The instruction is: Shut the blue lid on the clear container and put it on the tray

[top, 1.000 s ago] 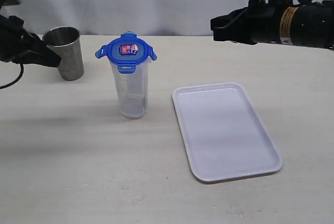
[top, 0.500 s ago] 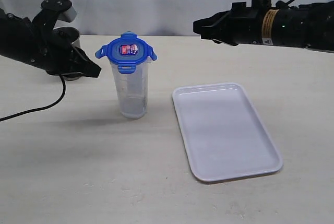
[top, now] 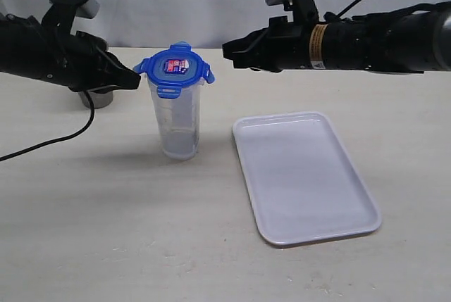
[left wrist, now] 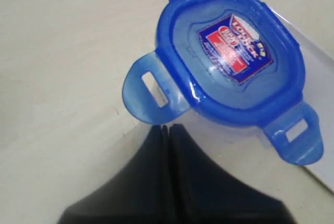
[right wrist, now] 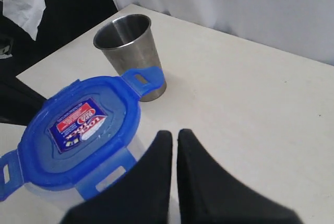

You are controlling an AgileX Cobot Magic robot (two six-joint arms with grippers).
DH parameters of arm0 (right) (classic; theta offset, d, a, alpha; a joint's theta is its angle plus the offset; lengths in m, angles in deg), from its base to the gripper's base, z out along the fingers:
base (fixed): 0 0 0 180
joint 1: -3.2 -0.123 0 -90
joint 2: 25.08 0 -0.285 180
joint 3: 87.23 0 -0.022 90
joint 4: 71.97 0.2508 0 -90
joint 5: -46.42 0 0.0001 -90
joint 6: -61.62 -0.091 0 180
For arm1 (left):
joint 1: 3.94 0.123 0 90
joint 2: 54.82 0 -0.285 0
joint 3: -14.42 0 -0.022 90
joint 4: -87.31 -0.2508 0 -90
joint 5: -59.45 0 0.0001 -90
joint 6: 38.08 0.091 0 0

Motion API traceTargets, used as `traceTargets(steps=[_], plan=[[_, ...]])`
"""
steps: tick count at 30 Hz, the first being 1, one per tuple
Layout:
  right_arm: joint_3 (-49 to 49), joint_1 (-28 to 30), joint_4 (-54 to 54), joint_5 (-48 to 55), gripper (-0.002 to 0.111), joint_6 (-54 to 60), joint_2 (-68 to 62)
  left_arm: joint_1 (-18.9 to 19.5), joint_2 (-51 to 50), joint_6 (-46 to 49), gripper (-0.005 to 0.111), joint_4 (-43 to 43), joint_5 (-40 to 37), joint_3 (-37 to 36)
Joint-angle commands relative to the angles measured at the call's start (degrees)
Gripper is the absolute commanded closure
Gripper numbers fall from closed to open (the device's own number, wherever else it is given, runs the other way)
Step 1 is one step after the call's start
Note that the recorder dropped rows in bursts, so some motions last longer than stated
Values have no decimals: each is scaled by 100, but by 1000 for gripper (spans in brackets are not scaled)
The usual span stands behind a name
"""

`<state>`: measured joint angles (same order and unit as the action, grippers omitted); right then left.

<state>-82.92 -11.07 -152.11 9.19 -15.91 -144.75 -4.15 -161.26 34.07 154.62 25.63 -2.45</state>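
Note:
The clear container [top: 177,122] stands upright on the table, left of the tray [top: 304,175]. The blue lid [top: 174,68] rests on its rim with its side tabs sticking out; its red-white sticker faces up. My left gripper [top: 134,79] is shut, its tip touching or nearly touching the lid's left tab [left wrist: 148,85]. My right gripper [top: 227,53] is shut and empty, hovering a little to the right of the lid at about its height. In the right wrist view the lid [right wrist: 78,130] lies just beside the shut fingers [right wrist: 156,166].
A grey metal cup [right wrist: 130,51] stands behind and left of the container, mostly hidden by my left arm in the exterior view. The white tray lies flat on the right half of the table with nothing on it. A cable trails from the left arm.
Both arms have swung in toward the container: the left gripper from beside the metal cup to the lid's left tab, the right gripper leftward toward the lid. The lid has shifted slightly.

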Motion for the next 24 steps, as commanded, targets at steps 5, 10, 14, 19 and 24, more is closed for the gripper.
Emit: traceTargets(steps=[5,10,14,19,24], plan=[[-43,-158,-37,47,104,-47,-20,-43,-231,14,107,73,8,-21],[-43,-445,11,938,104,481,-20,-43,-293,46,107,71,8,-21],[-43,-526,176,1595,104,666,-20,-43,-293,117,107,71,8,-21],[-43,-555,176,1001,104,754,-20,-43,-293,152,107,81,106,-21],[-43,-589,135,990,104,754,-37,-43,-293,372,107,291,141,-21]])
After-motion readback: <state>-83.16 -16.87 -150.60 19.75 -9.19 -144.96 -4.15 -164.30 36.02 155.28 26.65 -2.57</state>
